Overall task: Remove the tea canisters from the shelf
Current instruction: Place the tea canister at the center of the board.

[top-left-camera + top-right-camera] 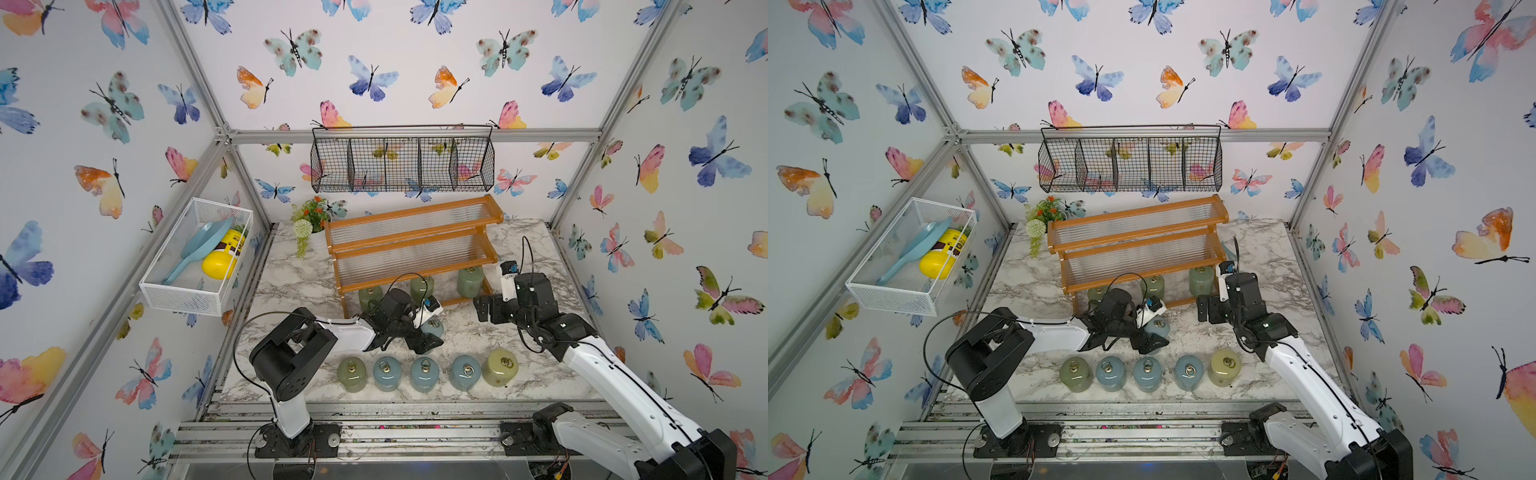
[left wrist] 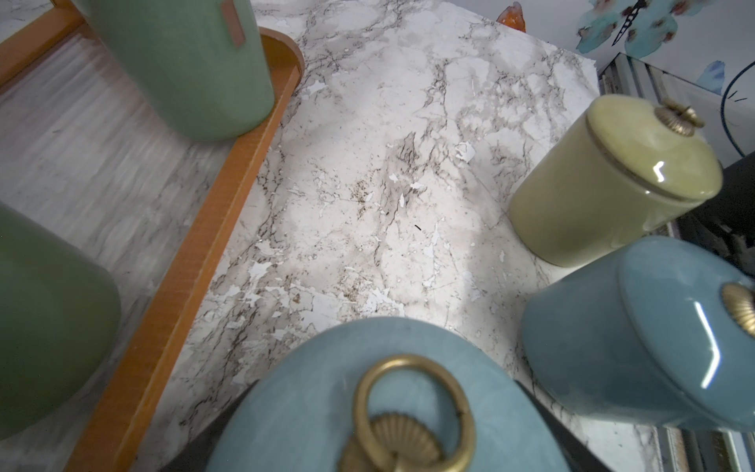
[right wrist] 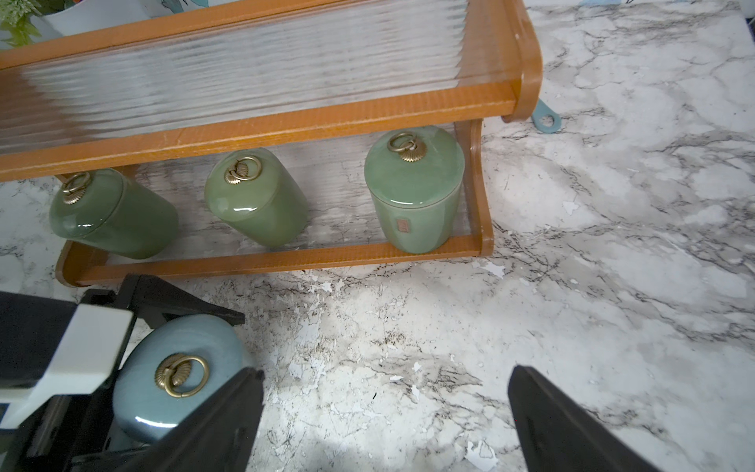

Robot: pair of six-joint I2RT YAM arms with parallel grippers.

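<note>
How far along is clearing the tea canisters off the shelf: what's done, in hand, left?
Done: five canisters stand in a row at the front of the table, one green, three blue, one yellow. In hand: the left gripper grips a fourth blue canister, off the shelf. Left: three green canisters on the shelf's bottom tier; right gripper open, empty.

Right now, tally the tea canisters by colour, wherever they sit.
green canisters: 4, three on the shelf
blue canisters: 4, one in the left gripper
yellow canister: 1
Total: 9
</note>
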